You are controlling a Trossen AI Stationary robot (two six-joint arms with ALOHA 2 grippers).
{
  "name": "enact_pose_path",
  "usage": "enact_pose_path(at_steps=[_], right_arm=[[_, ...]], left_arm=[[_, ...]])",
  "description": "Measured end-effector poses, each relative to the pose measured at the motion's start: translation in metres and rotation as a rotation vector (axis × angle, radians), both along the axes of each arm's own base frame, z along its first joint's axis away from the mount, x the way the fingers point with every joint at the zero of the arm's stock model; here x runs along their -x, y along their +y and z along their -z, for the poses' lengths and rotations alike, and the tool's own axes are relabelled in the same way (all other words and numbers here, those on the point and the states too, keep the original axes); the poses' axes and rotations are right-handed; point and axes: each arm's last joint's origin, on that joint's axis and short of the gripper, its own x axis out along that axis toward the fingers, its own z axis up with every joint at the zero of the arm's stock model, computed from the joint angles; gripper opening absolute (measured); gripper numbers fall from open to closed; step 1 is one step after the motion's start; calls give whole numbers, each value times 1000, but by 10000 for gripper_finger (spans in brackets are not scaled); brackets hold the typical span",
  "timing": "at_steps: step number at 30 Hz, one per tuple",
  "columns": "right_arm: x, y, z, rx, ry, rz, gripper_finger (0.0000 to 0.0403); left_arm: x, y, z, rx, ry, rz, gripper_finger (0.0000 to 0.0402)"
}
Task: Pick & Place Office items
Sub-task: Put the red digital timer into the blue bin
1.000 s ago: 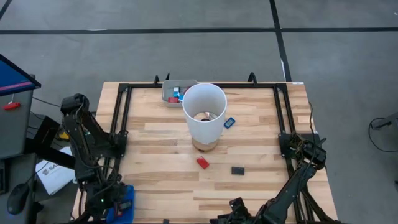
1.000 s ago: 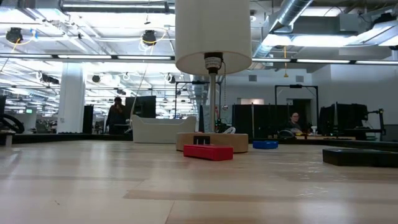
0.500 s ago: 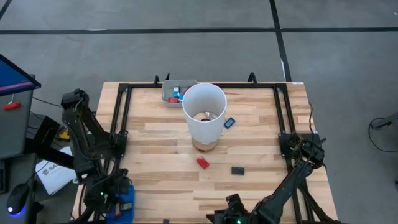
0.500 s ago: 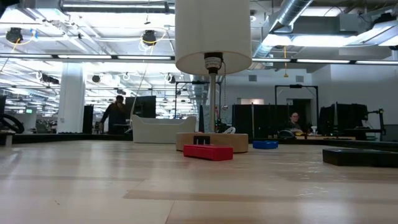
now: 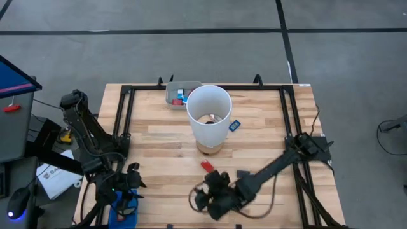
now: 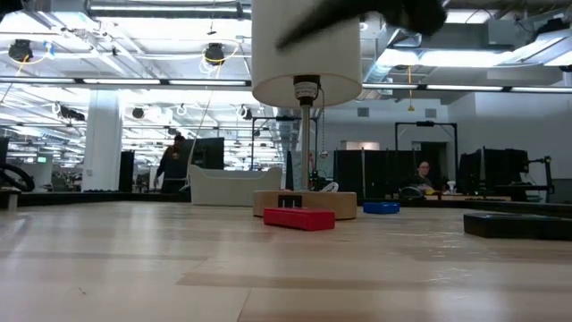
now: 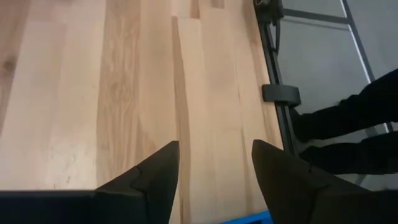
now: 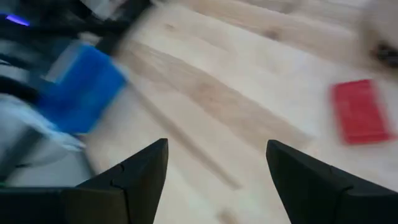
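- The right claw [image 5: 205,200] hangs over the table [image 5: 159,149] toward its near edge, just beside the red piece [image 5: 206,166]; its fingers [image 8: 140,171] stand apart with nothing between them, and in its wrist view the red piece [image 8: 360,112] lies flat on the wood ahead
- The left claw [image 5: 130,180] sits at the table's near left corner, above the blue tray [image 5: 130,205]; its fingers [image 7: 158,171] are spread and empty over bare planks
- The black piece [image 5: 243,173] lies on the table just beyond the right arm's forearm; a light blue piece [image 5: 234,125] rests touching or just beside the white cylinder [image 5: 208,114]
- More red and blue pieces sit in the grey tray [image 5: 175,95] at the far edge, behind the cylinder
- In the low view the red piece [image 6: 298,218] lies before the cylinder's wooden base [image 6: 304,204]
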Motion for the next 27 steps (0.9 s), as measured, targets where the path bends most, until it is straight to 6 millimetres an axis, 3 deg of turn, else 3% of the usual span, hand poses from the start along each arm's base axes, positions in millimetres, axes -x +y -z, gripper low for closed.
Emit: enact_pose_path(at_steps=[5,9,13,18,27], right_arm=[[2,-32,11,39,210,71,264],[7,-37,13,60,266,105,264],[9,-37,23,68,184,192,264],[22,-20,35,294,-101,288,264],[38,-36,79,473,-8,229,264]], left_arm=[[1,-2,-1,5,-17,1,192],[1,-2,-2,14,-28,-4,191],[1,-2,-2,3,-41,-13,191],[1,0,-1,-32,-66,-38,191],[2,4,2,-87,-45,-38,189]])
